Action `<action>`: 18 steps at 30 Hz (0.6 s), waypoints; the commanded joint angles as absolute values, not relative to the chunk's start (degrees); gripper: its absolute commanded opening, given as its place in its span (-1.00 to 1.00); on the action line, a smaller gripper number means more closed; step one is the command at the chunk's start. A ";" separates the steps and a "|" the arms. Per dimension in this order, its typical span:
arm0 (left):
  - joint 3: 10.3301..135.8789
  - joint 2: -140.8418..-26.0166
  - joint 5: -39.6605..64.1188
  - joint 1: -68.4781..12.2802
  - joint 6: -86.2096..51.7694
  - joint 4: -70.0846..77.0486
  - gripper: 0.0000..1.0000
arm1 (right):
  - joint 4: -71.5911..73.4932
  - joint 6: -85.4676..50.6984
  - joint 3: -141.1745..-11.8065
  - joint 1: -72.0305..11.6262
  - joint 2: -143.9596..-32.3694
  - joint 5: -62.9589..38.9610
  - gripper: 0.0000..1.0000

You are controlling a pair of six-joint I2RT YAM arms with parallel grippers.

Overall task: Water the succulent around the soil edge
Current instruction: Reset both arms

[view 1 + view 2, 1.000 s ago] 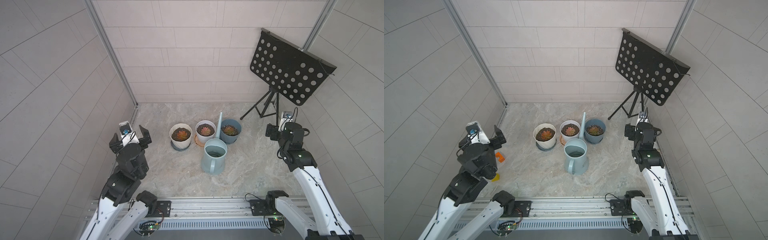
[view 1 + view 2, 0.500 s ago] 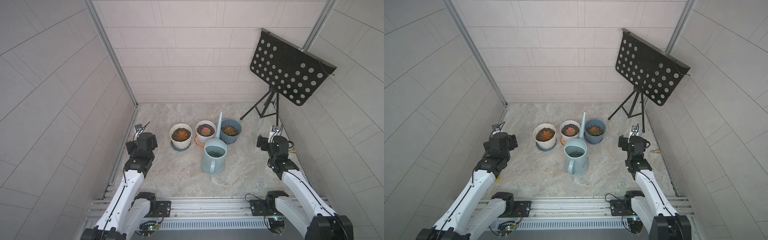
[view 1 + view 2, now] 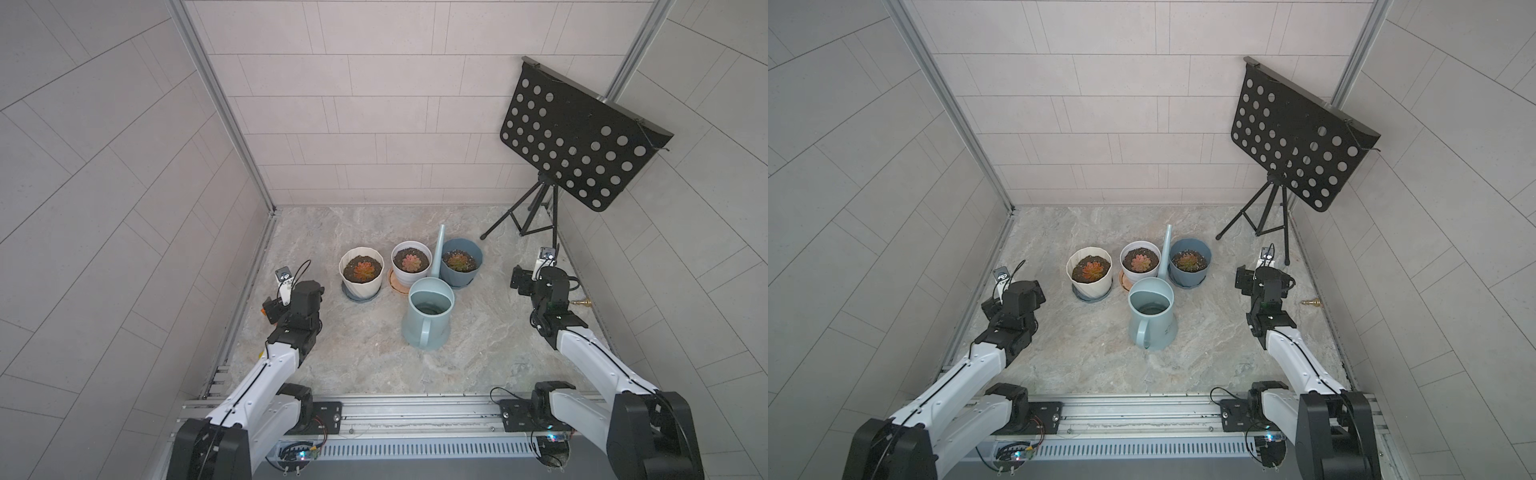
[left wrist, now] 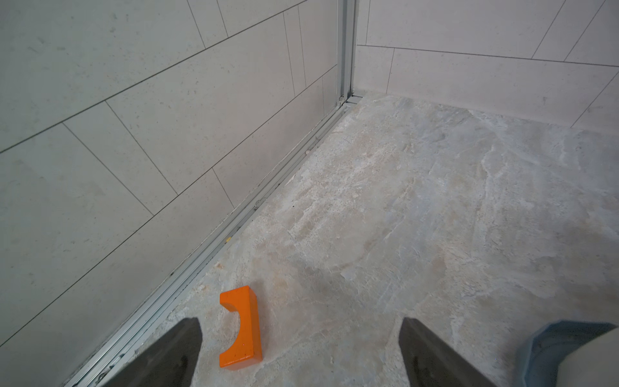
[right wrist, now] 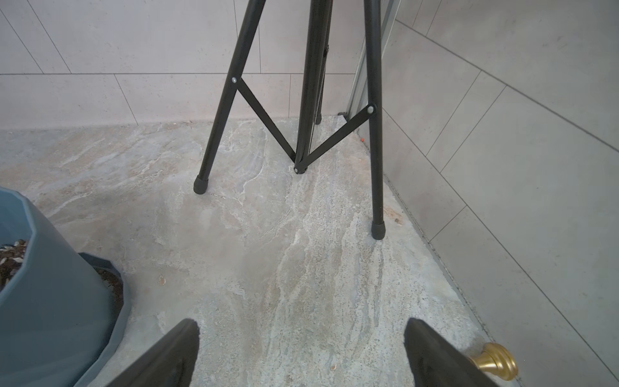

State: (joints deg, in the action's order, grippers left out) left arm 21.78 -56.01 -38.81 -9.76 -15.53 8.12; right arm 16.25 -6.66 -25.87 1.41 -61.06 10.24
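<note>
Three succulents stand in a row mid-floor: one in a cream pot, one in a white pot, one in a blue pot. The pale blue watering can holds water and stands upright just in front of them. Its spout rises between the white and blue pots. My left gripper is open and empty, low by the left wall, well left of the cream pot. My right gripper is open and empty, low to the right of the blue pot.
An orange block lies on the floor between my left fingers, near the wall rail. A black music stand on a tripod fills the back right corner. A brass fitting lies by the right wall.
Both arms have come down from a raised pose and now sit low at either side of the floor. The can and pots have not moved.
</note>
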 commanded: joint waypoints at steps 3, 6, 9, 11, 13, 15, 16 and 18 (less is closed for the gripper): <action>19.35 -70.55 -37.62 -9.76 -7.24 32.76 0.97 | 20.56 -8.17 -26.54 1.32 -64.39 8.91 1.00; 19.13 -74.34 -32.84 -8.52 -2.37 40.63 0.97 | 22.75 -8.33 -26.37 1.31 -67.19 8.17 1.00; 20.62 -79.12 -23.11 -5.81 -2.58 42.84 0.97 | 25.74 -8.20 -26.14 1.30 -69.98 7.83 1.00; 19.30 -90.27 -16.36 -5.12 0.27 57.88 0.99 | 27.62 -7.57 -26.10 1.33 -71.27 8.20 1.00; 21.57 -88.50 -13.21 -5.14 1.70 51.06 0.99 | 30.60 -6.80 -25.78 1.27 -72.90 8.78 1.00; 22.64 -88.32 -13.25 -4.96 0.69 49.41 1.00 | 34.54 -5.88 -25.18 -1.09 -76.69 12.44 1.00; 21.38 -90.70 -13.35 -4.89 1.25 55.29 1.00 | 36.11 -4.51 -25.43 -3.11 -79.61 15.10 1.00; 23.36 -88.03 -13.72 -4.89 0.59 45.88 1.00 | 43.75 1.69 -25.16 -8.59 -85.62 19.49 0.99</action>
State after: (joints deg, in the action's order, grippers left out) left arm 21.39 -89.56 -16.60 -5.26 -0.49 47.27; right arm 34.74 -4.67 -25.89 -3.36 -80.05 13.19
